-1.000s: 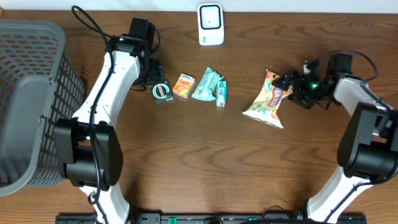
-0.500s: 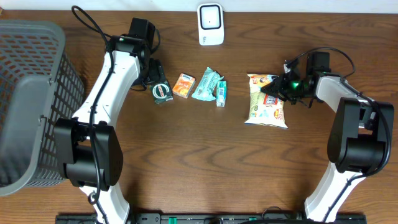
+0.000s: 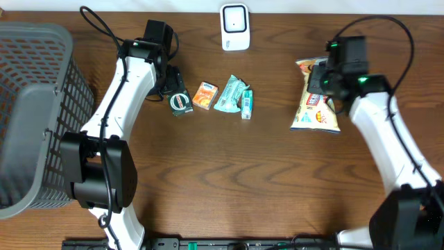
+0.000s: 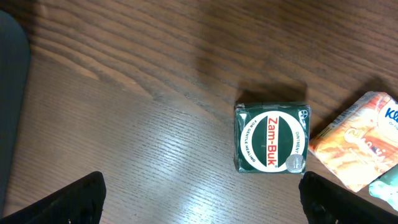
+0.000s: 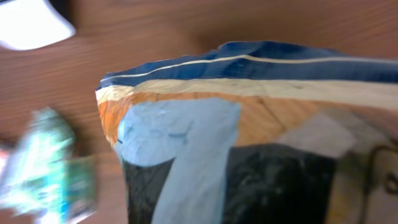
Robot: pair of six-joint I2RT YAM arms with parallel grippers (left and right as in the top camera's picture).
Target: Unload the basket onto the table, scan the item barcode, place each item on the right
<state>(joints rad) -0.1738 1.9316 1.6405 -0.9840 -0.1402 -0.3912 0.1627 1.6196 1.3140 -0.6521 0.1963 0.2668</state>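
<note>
Right pincer (image 3: 325,78) is clenched on the upper edge of the snack bag (image 3: 316,105). Bag sits at the table's back right, off to the right of the white scanner (image 3: 234,26) and apart from it. Right wrist view is blurred and the bag (image 5: 249,137) fills most of it.

Left pincer (image 4: 200,200) is spread wide, gripping nothing, hovering by the Zam-Buk box (image 4: 272,137).

Clutter runs in a row mid-table (image 3: 222,173): Zam-Buk box, orange packet (image 3: 205,96), pale teal pack (image 3: 229,93), small green pack (image 3: 247,103). All are well left of the bag, none between bag and scanner.

Grey mesh basket (image 3: 66,52) is on the far left edge; can't tell its contents.
</note>
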